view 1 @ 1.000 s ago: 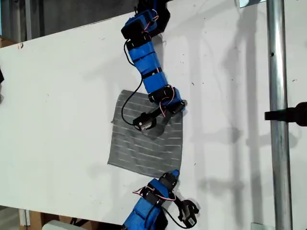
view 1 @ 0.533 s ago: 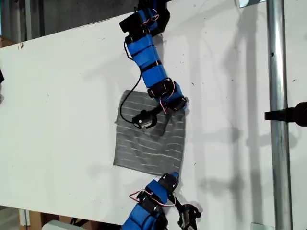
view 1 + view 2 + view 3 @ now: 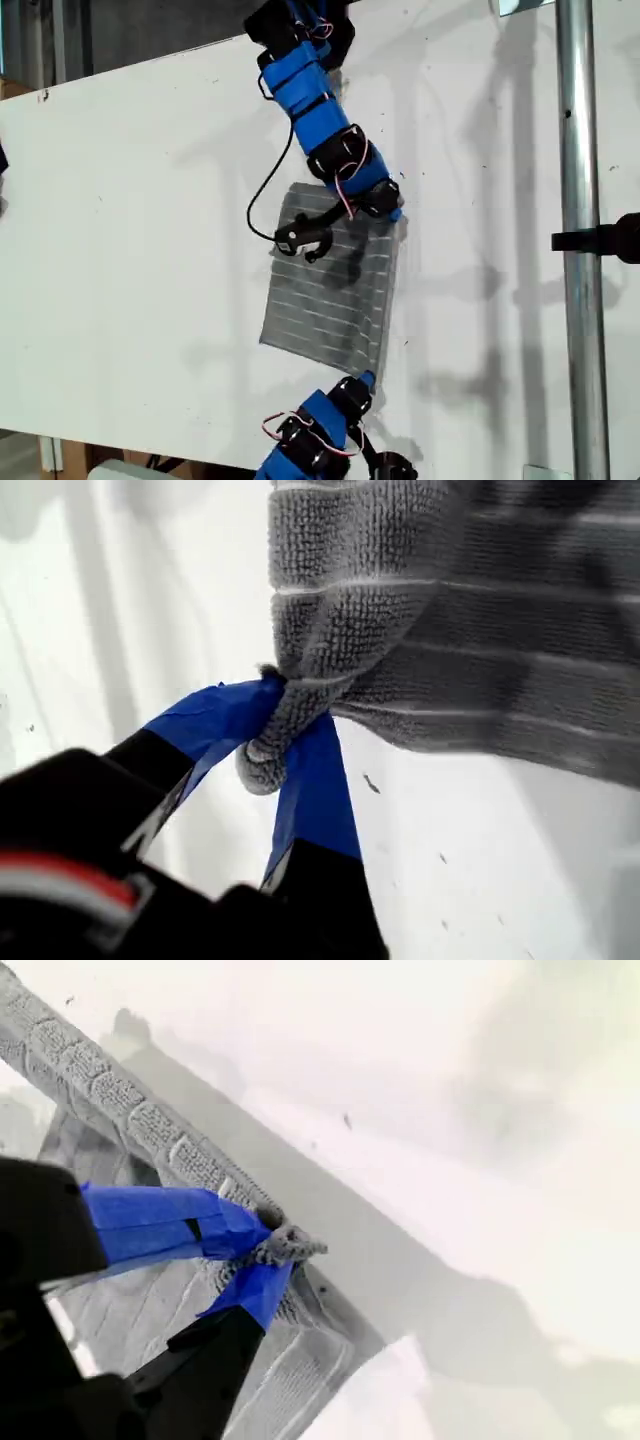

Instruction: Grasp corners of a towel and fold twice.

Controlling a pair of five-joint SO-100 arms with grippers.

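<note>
Pinching looped grey towel [image 3: 420,630] corners: my first gripper [image 3: 285,745], my second gripper [image 3: 265,1250].

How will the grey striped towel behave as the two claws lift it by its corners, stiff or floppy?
Probably floppy: the towel bunches and drapes where my first claw pinches a corner. It looks light, since small pinches by both claws raise its edge. The looped pile seems grippy, so the corner in my second claw likely won't slip.

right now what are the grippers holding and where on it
Both hold the towel by corners. My first gripper pinches one bunched corner; my second gripper pinches another corner.
</note>
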